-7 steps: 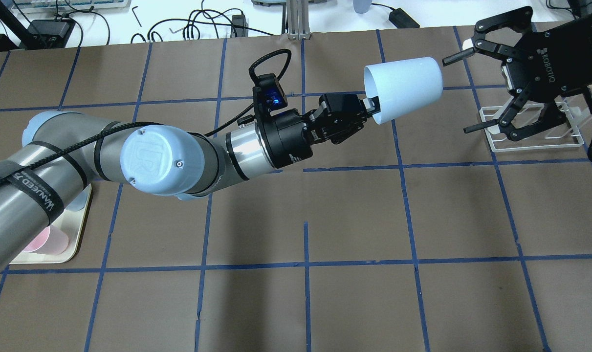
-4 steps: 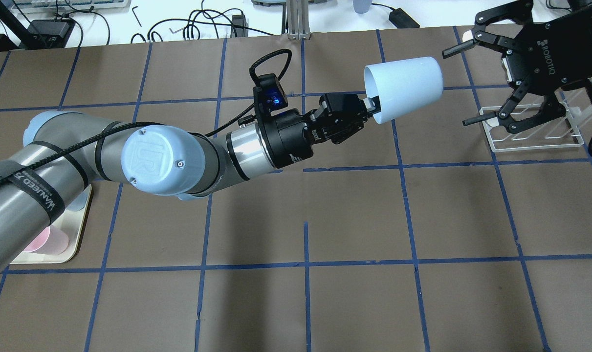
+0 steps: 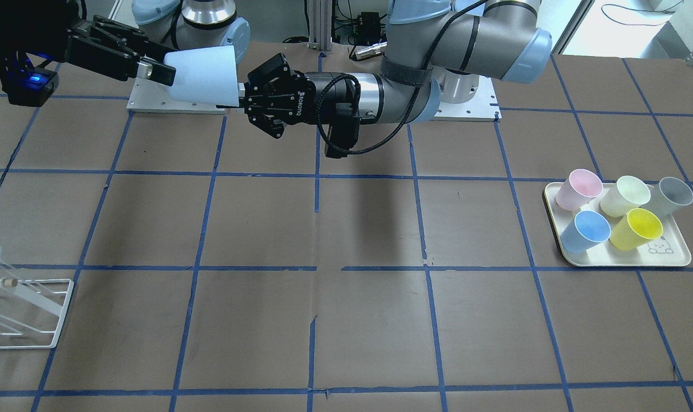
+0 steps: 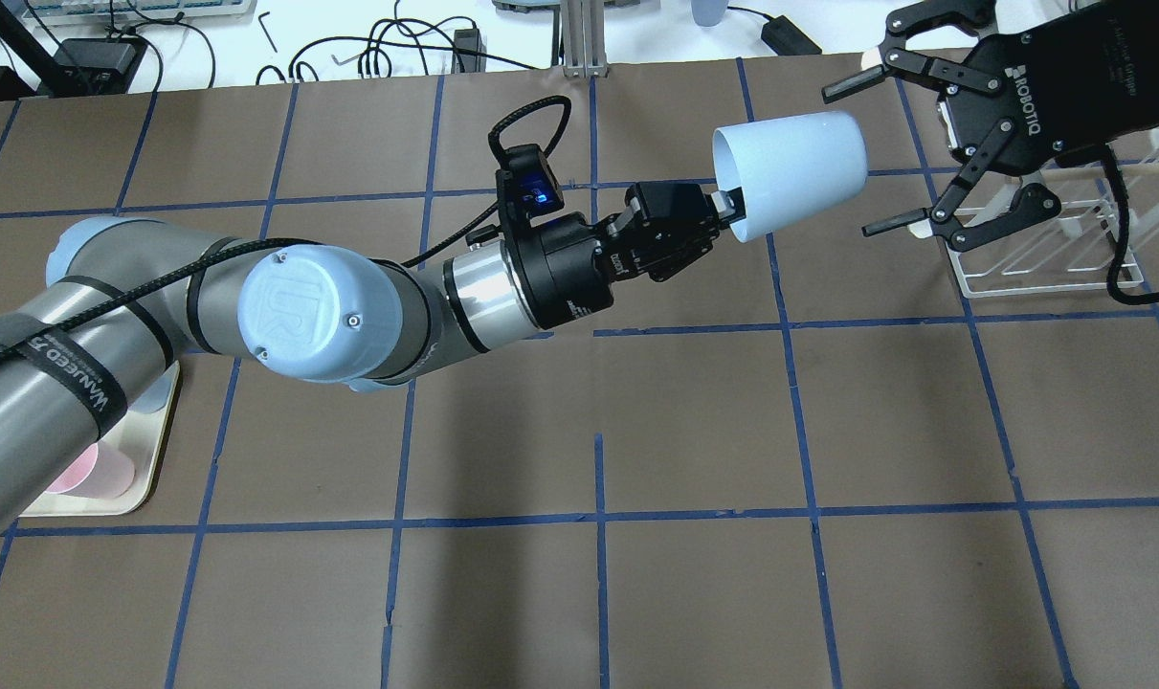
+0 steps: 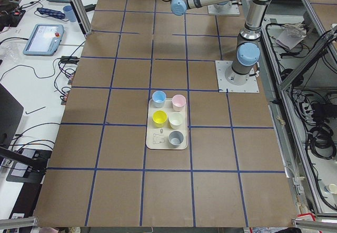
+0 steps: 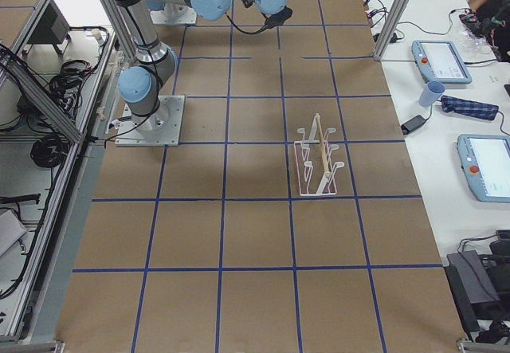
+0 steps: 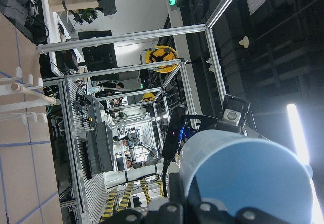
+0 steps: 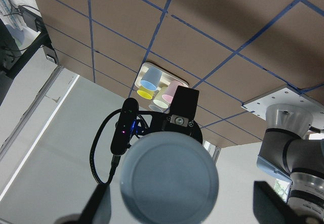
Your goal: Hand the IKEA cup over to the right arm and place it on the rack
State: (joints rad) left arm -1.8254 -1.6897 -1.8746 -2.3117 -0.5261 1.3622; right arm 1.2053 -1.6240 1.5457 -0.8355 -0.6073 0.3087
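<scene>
The IKEA cup [image 4: 790,172] is pale sky-blue and lies horizontal in the air, its mouth toward the left arm. My left gripper [image 4: 727,209] is shut on the cup's rim and holds it above the table; it also shows in the front view [image 3: 242,94]. My right gripper [image 4: 855,161] is open, one finger on either side of the cup's base end, apart from it. The right wrist view looks onto the cup's round base [image 8: 169,178]. The white wire rack [image 4: 1048,268] stands on the table under the right gripper.
A cream tray [image 3: 621,257] at the robot's left holds several tumblers, among them a deeper blue one [image 3: 586,229] and a grey one [image 3: 672,194]. The rack shows again in the front view [image 3: 20,309]. Cables and tablets lie beyond the table's far edge.
My right gripper has moved toward the cup, from over the rack to where its open fingers straddle the cup's base. The left arm and the cup have not moved.
</scene>
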